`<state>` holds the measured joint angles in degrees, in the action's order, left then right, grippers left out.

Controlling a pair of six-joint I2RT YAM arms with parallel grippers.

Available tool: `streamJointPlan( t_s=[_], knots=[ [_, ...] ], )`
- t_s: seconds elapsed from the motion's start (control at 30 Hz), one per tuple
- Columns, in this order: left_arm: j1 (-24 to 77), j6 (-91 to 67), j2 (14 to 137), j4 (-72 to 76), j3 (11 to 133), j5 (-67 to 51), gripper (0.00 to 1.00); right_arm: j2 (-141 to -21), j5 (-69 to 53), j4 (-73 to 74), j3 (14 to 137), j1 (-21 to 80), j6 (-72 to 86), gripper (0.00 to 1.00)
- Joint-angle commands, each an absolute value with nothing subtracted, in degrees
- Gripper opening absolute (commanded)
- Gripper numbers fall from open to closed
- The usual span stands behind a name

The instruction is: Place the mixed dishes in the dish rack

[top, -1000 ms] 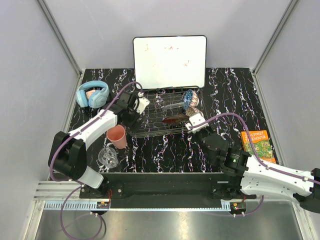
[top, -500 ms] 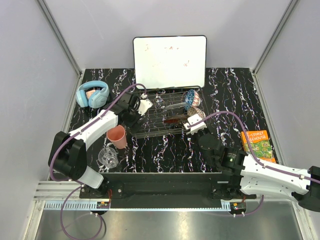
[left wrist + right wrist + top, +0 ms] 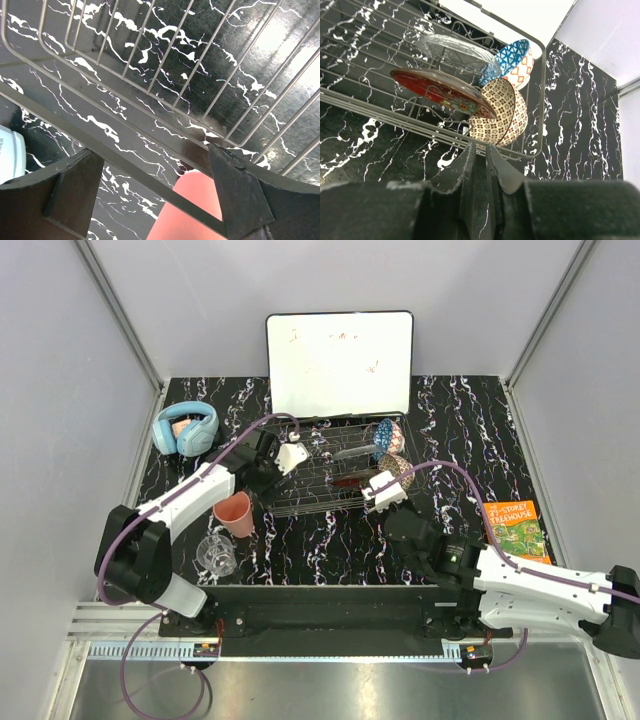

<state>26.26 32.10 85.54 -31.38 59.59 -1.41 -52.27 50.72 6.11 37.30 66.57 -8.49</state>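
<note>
Left jaws stand wide apart, right jaws nearly together, both empty. Loading is part done; next, grasp the cup (image 3: 234, 513) at 8 o'clock from the rack (image 3: 305, 492).

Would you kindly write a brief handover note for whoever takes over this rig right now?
Left claw: open, empty, at the dish rack's left edge.
Right claw: nearly shut, empty, outside the rack's near right corner.
Done: red floral plate, clear glass dish, blue patterned bowl, beige patterned bowl sit in the rack's right half.
Left: pink cup and clear glass mug, both outside the rack, off its near left corner.
</note>
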Motion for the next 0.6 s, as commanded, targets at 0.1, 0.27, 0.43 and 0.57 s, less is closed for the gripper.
streamJointPlan(
  t_s=[0.1, 0.27, 0.43, 0.57],
  knots=[
    [27.51, 38.5, 83.94, -28.74, 57.3, -5.71, 0.83, -53.35, 55.89, 5.63, 37.35, 67.59, -5.27, 0.25],
    [26.11, 34.38, 82.44, -29.0, 59.41, -7.72, 0.85, -54.75, 65.92, 5.19, 40.07, 62.35, -4.58, 0.34],
    [24.88, 31.56, 82.18, -30.32, 61.87, -9.14, 0.87, -56.77, 56.82, 5.71, 43.41, 47.13, -0.35, 0.4],
    [24.61, 30.76, 82.27, -30.23, 61.17, -8.62, 0.87, -62.21, 47.04, 9.14, 47.81, 36.93, 5.44, 0.44]
  ],
)
